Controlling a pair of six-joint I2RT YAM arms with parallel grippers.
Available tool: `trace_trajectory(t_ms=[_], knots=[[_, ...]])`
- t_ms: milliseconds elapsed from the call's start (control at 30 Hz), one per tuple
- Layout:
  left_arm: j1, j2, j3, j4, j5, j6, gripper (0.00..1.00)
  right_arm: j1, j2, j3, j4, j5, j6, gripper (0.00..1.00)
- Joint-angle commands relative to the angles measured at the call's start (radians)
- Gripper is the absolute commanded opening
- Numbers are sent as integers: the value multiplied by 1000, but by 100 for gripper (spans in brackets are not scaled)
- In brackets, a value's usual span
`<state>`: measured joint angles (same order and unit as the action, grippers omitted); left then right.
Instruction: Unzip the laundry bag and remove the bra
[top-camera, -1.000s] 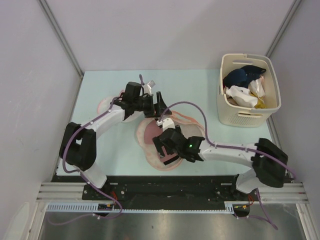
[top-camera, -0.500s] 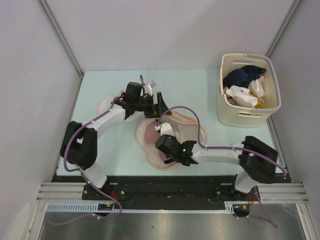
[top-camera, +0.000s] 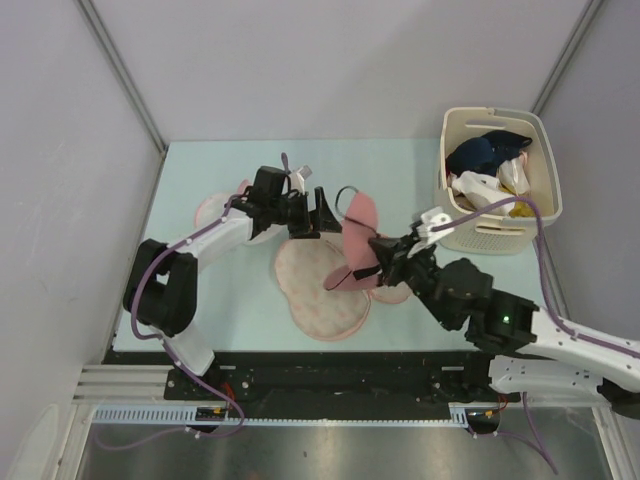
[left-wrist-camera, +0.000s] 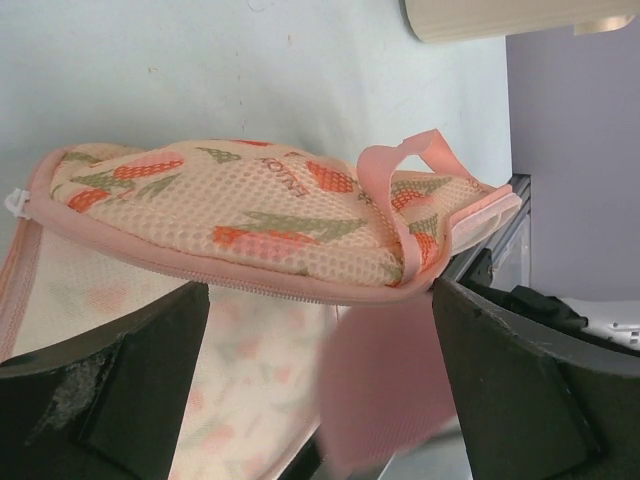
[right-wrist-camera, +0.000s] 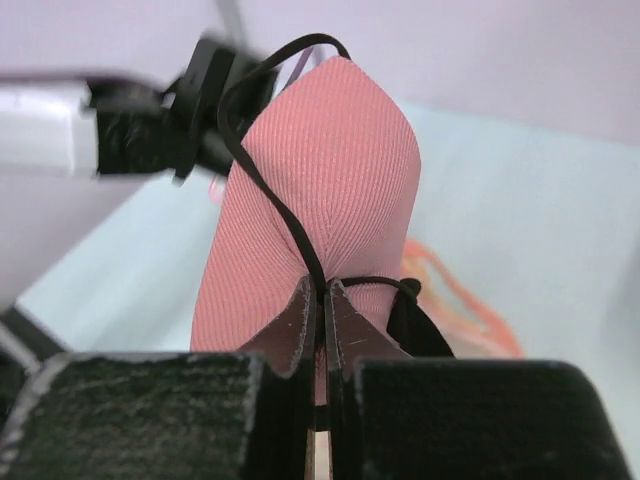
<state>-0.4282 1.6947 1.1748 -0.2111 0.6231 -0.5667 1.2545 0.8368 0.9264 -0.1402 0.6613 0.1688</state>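
Note:
The laundry bag (top-camera: 318, 292) lies open and flat on the table; in the left wrist view its printed upper flap (left-wrist-camera: 250, 215) and pink loop (left-wrist-camera: 415, 158) bulge just beyond the fingertips. My left gripper (top-camera: 318, 215) is open at the bag's far edge, its jaws wide apart (left-wrist-camera: 320, 385) with nothing pinched. My right gripper (top-camera: 385, 250) is shut on the bra (top-camera: 358, 232), holding it above the bag's right side. A dusty-pink cup (right-wrist-camera: 320, 190) stands upright above the closed jaws (right-wrist-camera: 325, 300), the dark strap looping over it. The bra's other cup hangs below.
A cream basket (top-camera: 497, 180) with white and navy garments stands at the back right. A white round cloth with a pink edge (top-camera: 213, 210) lies under the left arm. Grey walls close in both sides of the table (top-camera: 200, 300).
My right gripper has shut on the bra and lifted it out of the bag, swinging up and to the right. The left arm has hardly moved.

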Motion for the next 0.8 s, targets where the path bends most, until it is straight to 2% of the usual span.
trace_trajectory(t_ms=[0,67,267,667,700,767], knots=[[-6,-3,9,15,-2,21,97,-73,-39,78,100,109,-149,0],[-6,-4,6,9,-3,21,97,-154,-19,113,87,164,-161,0],[-6,-9,-3,7,3,22,97,-427,38,255,97,156,-166,0],[-6,-30,-30,1,12,25,98,-843,241,531,129,11,-155,0],[-6,-33,-38,3,12,25,98,-916,289,575,122,-41,-135,0],[-7,-35,-46,6,12,25,98,-975,370,632,116,-74,-92,0]])
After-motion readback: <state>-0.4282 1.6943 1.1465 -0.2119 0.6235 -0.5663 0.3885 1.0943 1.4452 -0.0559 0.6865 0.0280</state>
